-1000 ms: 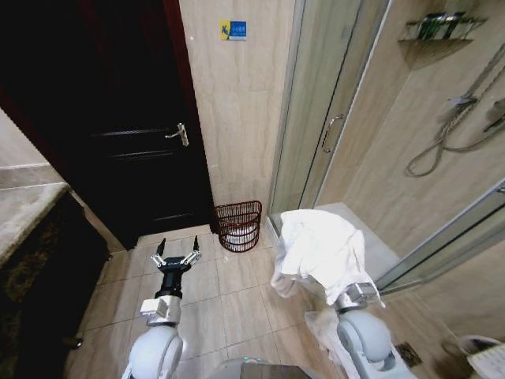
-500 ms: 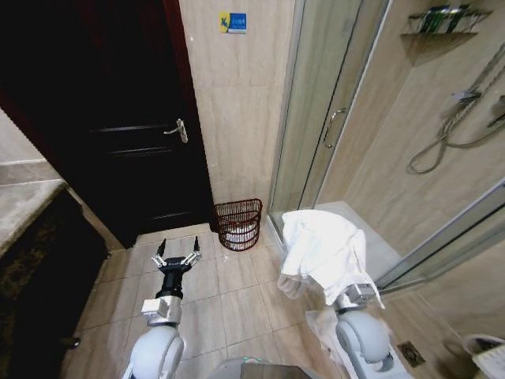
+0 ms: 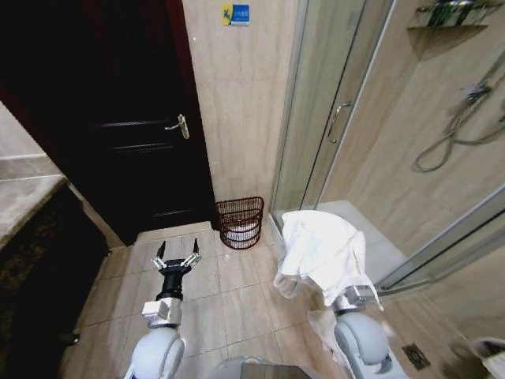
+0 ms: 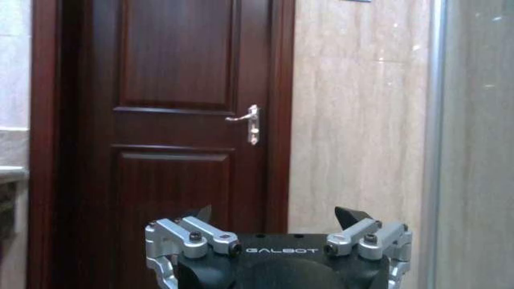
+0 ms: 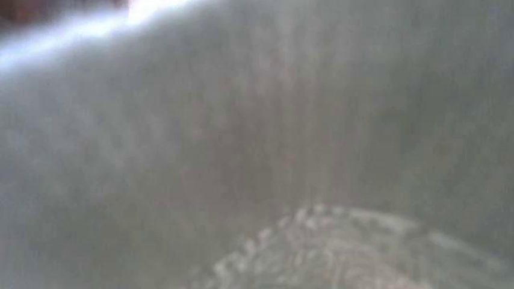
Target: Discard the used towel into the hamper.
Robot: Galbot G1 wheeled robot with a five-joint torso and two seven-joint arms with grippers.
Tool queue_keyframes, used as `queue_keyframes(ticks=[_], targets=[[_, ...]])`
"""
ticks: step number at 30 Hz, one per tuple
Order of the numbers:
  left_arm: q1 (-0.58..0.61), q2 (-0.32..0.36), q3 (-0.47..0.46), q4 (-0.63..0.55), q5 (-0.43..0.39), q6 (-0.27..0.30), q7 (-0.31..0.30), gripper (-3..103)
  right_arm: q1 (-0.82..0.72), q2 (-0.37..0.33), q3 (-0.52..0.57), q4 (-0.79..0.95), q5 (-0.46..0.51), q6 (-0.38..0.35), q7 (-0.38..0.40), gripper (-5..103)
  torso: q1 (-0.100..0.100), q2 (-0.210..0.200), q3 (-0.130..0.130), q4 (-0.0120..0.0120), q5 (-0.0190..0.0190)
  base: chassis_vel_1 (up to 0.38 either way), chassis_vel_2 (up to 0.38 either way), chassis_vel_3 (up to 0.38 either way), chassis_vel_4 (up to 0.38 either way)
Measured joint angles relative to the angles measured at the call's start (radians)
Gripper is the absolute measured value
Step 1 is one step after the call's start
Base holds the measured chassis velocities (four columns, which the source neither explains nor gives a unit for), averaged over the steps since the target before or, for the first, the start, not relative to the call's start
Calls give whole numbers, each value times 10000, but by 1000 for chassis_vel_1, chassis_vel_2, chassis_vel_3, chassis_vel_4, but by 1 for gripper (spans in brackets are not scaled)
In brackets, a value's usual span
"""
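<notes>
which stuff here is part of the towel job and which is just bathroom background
Part of the job:
- white towel, draped over the right arm
- hamper on the floor by the wall
- left gripper, open and empty

Background:
- dark door
- shower hose
- glass shower door

Beige tiled floor (image 3: 237, 296) under the wicker hamper (image 3: 240, 223), seemingly flat.

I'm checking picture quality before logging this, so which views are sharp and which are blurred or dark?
Head view: sharp on the towel and hamper, dark around the door. Left wrist view: clear, the left gripper open. Right wrist view: a pale blur of cloth pressed close.
</notes>
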Motion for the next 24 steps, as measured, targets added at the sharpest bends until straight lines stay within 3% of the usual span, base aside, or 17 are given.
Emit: queue_keyframes(ticks=[11, 24], targets=[[-69, -4, 57, 325, 124, -436, -323, 100, -62, 3, 11, 32, -44, 75, -79, 8, -179, -408, -228, 4, 0, 67, 69, 58, 59], [-12, -43, 143, 188, 223, -306, -424, 100, -182, 60, 70, -92, -142, 329, -252, 8, -170, -381, -217, 0, 1, -18, 25, 25, -19]])
